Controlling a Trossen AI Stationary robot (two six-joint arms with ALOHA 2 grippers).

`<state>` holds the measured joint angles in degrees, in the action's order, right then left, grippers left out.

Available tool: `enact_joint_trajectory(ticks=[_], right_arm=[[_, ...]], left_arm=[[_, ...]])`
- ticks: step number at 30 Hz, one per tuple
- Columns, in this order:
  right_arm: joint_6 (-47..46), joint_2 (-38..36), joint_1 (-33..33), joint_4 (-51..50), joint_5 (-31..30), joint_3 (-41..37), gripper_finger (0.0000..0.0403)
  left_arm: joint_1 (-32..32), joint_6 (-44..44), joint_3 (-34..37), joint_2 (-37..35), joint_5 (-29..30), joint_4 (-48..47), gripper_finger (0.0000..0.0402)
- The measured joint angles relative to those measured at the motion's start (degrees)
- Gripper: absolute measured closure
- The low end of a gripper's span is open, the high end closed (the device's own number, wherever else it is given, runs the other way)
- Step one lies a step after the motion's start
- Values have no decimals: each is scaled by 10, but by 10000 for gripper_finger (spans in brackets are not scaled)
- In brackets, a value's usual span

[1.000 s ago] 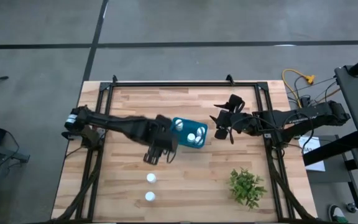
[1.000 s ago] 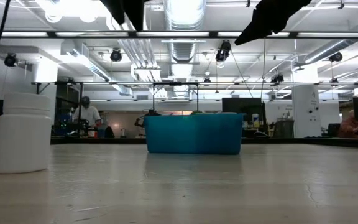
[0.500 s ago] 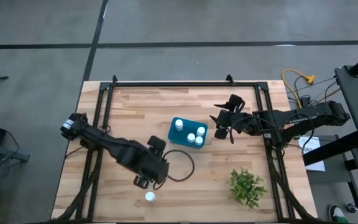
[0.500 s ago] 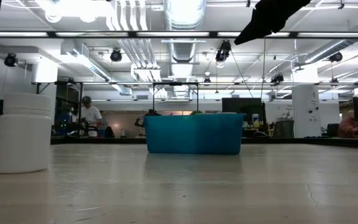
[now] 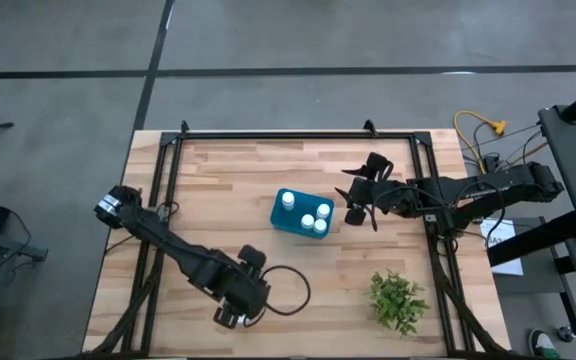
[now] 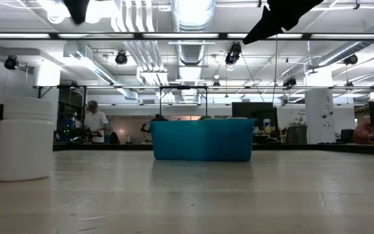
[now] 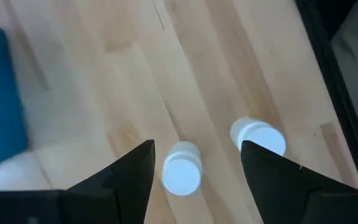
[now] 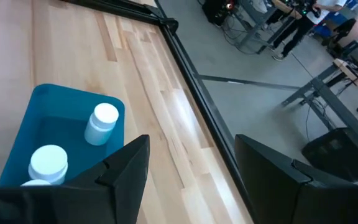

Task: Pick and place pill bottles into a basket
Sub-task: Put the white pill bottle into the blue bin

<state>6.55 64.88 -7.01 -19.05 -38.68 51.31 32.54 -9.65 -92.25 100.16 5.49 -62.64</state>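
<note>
Low, the left hand [image 7: 194,163] hovers open-fingered over two pill bottles [image 7: 182,174]

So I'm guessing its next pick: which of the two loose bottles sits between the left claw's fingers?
The bottle framed between the left claw fingers; the other bottle stands outside one finger.

Two dark, slim-linked robot arms with matte black fingers

The left arm [image 5: 183,262] is black with a pale, silvery collar at its base and a thin black cable looping beside its wrist; its fingers [image 7: 129,180] are flat, wedge-shaped black blades. The right arm [image 5: 468,190] is likewise black, chunky at the joints, its fingers [image 8: 126,171] broad, angular and matte.
</note>
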Motion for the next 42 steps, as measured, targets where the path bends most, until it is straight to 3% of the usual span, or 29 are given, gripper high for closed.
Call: enact_joint_trajectory(ticks=[8, 15, 28, 42], right_arm=[[-1, 0, 0, 0, 1, 0, 177], [-5, 0, 0, 1, 1, 0, 177], [-11, 0, 0, 1, 15, 0, 177], [-18, 0, 0, 0, 18, 0, 177]], left_arm=[[19, -51, 64, 0, -22, 32, 181], [39, -65, 71, 0, -25, 85, 181], [60, -110, 75, 0, -22, 102, 181], [71, -125, 38, 93, -54, 44, 181]])
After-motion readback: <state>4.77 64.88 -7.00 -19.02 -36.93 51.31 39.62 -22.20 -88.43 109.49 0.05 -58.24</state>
